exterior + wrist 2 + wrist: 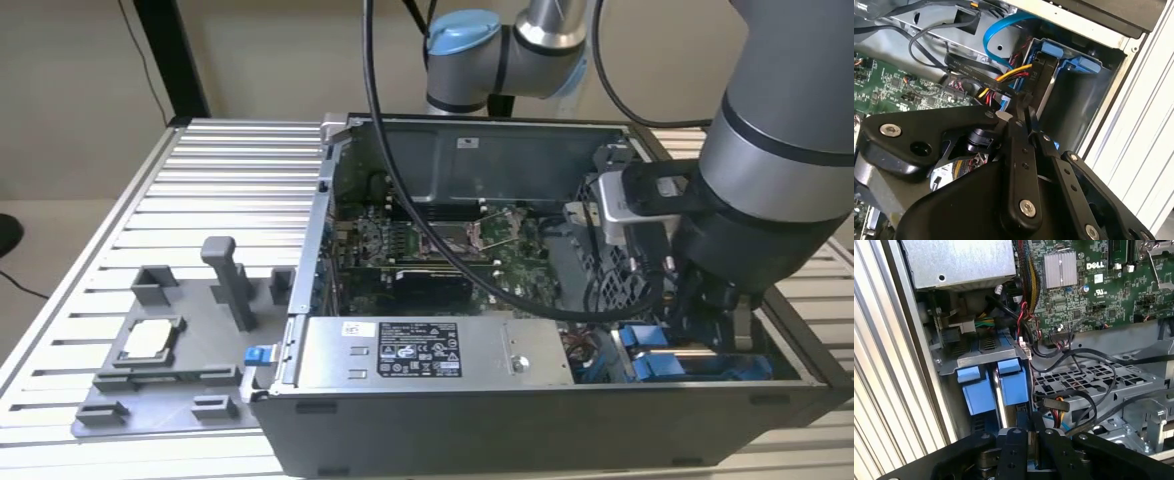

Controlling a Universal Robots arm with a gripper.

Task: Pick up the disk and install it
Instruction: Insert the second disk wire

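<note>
Gripper is down in the drive bay corner of the open computer case, fingers drawn close together on the top edge of the disk. The disk, in its blue carrier, stands upright in the bay slot right below the fingers, so it reads as gripped, not released. In the second wrist view the gripper shows the same pinch at the blue frame.

Progress, judged: pickup is done and the disk is in the slot or nearly so; whether it is pushed fully home cannot be told, and the grip is not let go.

Just beside it in the bay sits a second blue carrier, touching or nearly touching. A black cable with a connector and red and yellow wires lie close on the other side, near enough to crowd the fingers. A blue data cable loops above the bay.

Farther in: the green motherboard, then the power supply with its label. Outside the case, on the exterior view's left, a grey fixture tray holding a square chip, on the slatted aluminium table.
</note>
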